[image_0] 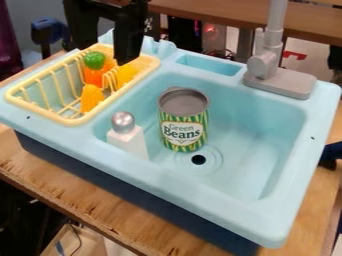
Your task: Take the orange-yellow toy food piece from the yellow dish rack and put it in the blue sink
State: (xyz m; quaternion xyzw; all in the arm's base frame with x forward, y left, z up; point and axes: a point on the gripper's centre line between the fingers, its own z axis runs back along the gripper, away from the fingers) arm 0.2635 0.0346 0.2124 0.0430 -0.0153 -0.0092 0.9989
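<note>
Below your tool (105, 54), a ribbed yellow rack (73, 120) holds a bumpy corn cob (91, 98), a smooth orange vegetable (93, 76) with a green top and a rounded yellow piece (125, 75). You have the tool wide and empty; no grasp looks made. Rightward and nearer the camera, a round-topped white shaker (129, 140) and cylindrical can (184, 122) sit in the smooth basin (257, 145).

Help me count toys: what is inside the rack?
The rack holds a green-topped toy, a yellow toy and toy corn. The gripper covers part of the yellow toy; anything behind them is hidden.
</note>
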